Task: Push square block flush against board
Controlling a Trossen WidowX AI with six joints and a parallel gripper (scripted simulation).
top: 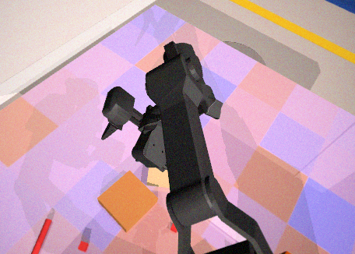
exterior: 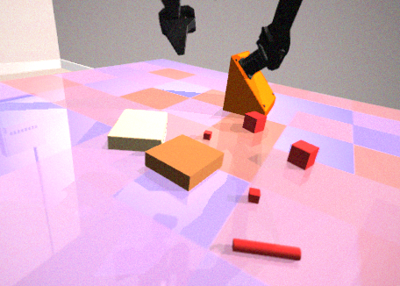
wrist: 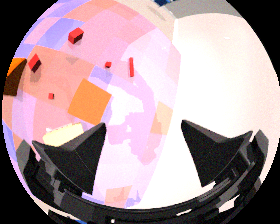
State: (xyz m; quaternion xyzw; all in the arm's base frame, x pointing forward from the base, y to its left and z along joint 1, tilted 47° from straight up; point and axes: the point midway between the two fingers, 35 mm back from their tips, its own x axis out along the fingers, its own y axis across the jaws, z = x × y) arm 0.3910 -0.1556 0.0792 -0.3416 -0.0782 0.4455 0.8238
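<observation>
An orange slab [top: 128,201] [exterior: 184,156] [wrist: 90,101] with a square top lies flat. A cream slab [top: 157,178] [exterior: 140,125] [wrist: 64,134] lies flat close to it, turned at a different angle. A narrow gap shows between them in the wrist view, and no whole sides touch. The arm hides most of the cream slab in the top view. I cannot tell for certain which is the block and which the board. My gripper [wrist: 144,125] is open and empty, raised above the surface, with its fingers wide apart. One finger shows plainly in the exterior view, beyond and above both slabs.
A red rod [top: 41,237] [exterior: 267,249] [wrist: 131,67] and a small red cube [exterior: 254,195] [wrist: 108,64] lie beside the orange slab. Another small cube [exterior: 207,135] lies near both slabs. Two larger red cubes stand near the orange wedge-shaped mount [exterior: 237,92].
</observation>
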